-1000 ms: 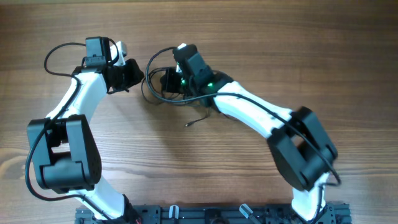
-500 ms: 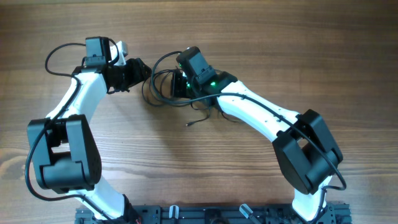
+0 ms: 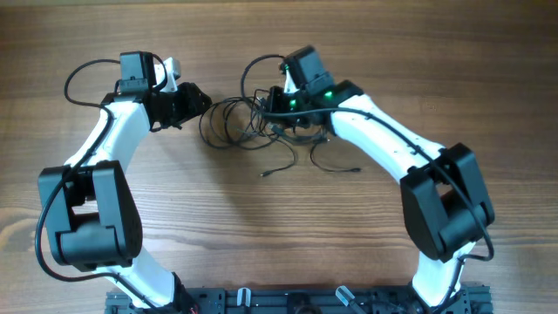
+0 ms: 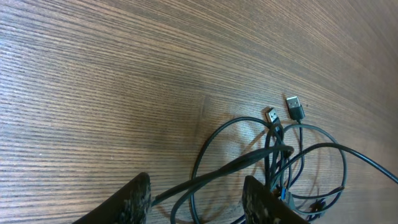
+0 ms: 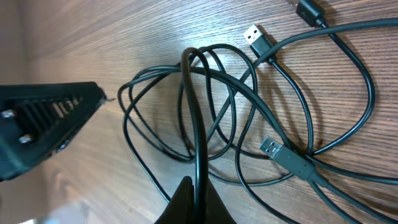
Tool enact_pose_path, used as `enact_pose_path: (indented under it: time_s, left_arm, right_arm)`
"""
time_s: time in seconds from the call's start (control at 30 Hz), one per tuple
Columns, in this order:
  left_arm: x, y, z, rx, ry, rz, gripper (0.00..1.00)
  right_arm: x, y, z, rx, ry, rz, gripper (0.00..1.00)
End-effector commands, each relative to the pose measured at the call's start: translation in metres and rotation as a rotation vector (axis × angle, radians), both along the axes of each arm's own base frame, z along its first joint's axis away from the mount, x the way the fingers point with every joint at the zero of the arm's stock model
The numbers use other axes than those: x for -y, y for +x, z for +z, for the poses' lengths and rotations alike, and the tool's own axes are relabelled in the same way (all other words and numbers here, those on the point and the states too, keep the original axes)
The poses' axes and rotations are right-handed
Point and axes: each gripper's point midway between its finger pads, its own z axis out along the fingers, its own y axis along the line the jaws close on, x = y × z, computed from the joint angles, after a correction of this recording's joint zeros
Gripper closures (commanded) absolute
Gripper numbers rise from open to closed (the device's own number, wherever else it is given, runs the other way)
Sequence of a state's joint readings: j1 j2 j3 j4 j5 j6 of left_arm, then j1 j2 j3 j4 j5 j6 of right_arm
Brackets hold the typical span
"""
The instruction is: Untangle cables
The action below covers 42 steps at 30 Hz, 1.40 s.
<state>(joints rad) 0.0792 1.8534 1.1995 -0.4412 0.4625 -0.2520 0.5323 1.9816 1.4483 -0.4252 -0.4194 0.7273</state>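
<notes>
- Left gripper (image 4: 198, 198): fingers spread, a strand running loose between them.
- Right gripper (image 5: 196, 198) pinches one strand of the cables (image 3: 259, 122).
- Tangle lies on the table (image 3: 261, 227) between both grippers.

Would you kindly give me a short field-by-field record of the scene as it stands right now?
surface: wooden table
cables: thin, black, in overlapping loops between the two arms, not yet separated
plugs: at least two silvery-tipped ends lying at the tangle's edge
left gripper: open, one strand running between its fingers
right gripper: shut on one strand of the cables
task status: tangle unresolved
</notes>
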Motion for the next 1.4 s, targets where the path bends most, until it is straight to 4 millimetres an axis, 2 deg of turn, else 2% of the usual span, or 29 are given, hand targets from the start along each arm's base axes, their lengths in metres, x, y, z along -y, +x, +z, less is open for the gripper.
enact_pose_path:
  time_s: [0.0,0.2,0.5,0.57,0.67,0.77,0.97,1.17,1.27,1.37]
  left_arm:
    - [0.003,-0.002,-0.003,0.0,0.002,-0.027,0.48]
    - [0.004,-0.003,-0.008,0.02,0.088,-0.087,0.41]
    - [0.016,-0.005,-0.014,0.025,0.188,-0.142,0.4]
    - [0.022,-0.005,-0.014,0.03,0.193,-0.155,0.41]
    - [0.033,-0.004,-0.013,0.042,0.193,-0.179,0.48]
    - [0.038,-0.005,-0.015,0.043,0.193,-0.191,0.46]
    - [0.039,-0.006,-0.027,0.019,0.191,-0.196,0.43]
    - [0.039,-0.005,-0.032,0.012,0.191,-0.197,0.51]
    - [0.039,-0.005,-0.032,0.012,0.192,-0.197,0.7]
    - [0.039,-0.005,-0.032,0.015,0.192,-0.197,0.79]
  right_arm:
    - [-0.006,0.001,0.032,0.017,0.107,0.06,0.96]
    - [0.005,0.003,0.042,-0.033,0.202,0.08,0.96]
    - [0.026,0.003,0.062,-0.118,0.366,0.118,0.96]
    - [0.027,0.0,0.066,-0.133,0.398,0.134,0.96]
    - [0.027,0.0,0.069,-0.138,0.415,0.143,0.96]
    - [0.025,-0.003,0.072,-0.134,0.433,0.168,0.96]
    - [0.016,-0.011,0.094,-0.066,0.536,0.299,0.96]
    - [0.015,-0.014,0.097,-0.071,0.555,0.315,0.96]
    - [0.015,-0.018,0.107,-0.049,0.569,0.338,0.96]
    - [0.016,-0.022,0.127,0.028,0.567,0.367,0.96]
